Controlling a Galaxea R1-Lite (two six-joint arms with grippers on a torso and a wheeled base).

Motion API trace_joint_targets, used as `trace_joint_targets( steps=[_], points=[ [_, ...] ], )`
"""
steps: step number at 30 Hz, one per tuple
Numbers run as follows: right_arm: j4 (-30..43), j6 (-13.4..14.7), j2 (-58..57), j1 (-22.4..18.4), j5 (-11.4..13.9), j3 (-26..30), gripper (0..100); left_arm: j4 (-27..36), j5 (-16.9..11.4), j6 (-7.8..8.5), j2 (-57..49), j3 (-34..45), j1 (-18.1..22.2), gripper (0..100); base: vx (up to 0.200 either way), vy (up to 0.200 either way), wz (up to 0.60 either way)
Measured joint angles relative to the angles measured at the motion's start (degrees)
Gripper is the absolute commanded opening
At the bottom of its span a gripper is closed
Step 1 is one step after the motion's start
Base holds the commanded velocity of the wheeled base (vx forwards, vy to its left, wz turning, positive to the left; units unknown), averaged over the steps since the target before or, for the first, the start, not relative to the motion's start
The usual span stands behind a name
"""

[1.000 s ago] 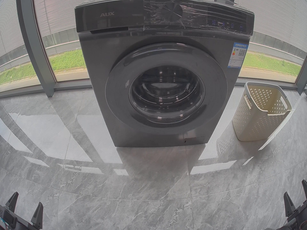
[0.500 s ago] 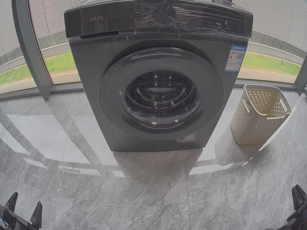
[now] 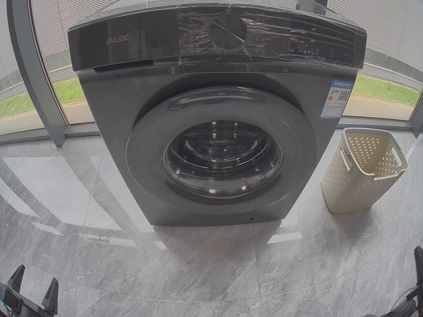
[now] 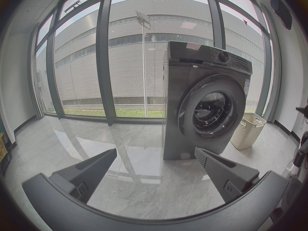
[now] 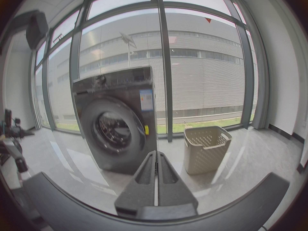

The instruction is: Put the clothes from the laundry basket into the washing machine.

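The grey front-loading washing machine (image 3: 220, 155) stands in the middle of the head view with its round glass door (image 3: 222, 157) closed. To its right on the floor sits the cream perforated laundry basket (image 3: 365, 172); what I see of its inside is bare wall. My left gripper (image 3: 36, 276) hangs low at the near left, open and holding nothing, far from the machine. My right gripper (image 5: 156, 153) is shut on nothing, pointing between the machine (image 5: 115, 122) and the basket (image 5: 205, 148). The left wrist view has the machine (image 4: 205, 106) and the basket (image 4: 248, 130) beyond the open left gripper (image 4: 155, 151).
Glossy grey marble floor (image 3: 176, 265) stretches between me and the machine. Tall windows with dark frames (image 3: 26, 67) run behind it. The basket stands close to the machine's right side.
The head camera has come closer, so the machine and basket look larger and lower. The left gripper keeps its place in the view; less of the right gripper is seen at the edge.
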Motion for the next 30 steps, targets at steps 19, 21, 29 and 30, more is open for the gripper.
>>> trace_joint_targets(
  steps=[19,21,29,30],
  points=[
    [-22.8,13.6,37.2,10.3,13.4,-5.8,0,0.0,0.0,0.41,0.0,0.0,0.0,100,0.032,0.0,0.0],
    [-28.2,14.1,43.1,12.4,13.8,-5.3,0,0.0,0.0,0.46,0.0,0.0,0.0,100,0.2,0.0,0.0],
    [-44.6,13.8,63.2,18.6,14.5,-4.8,0,0.0,0.0,0.44,0.1,0.0,0.0,100,0.175,0.0,0.0],
    [-45.9,13.6,65.0,19.1,14.5,-5.0,0,0.0,0.0,0.44,0.1,0.0,0.0,100,0.0,0.0,0.0]
  ],
)
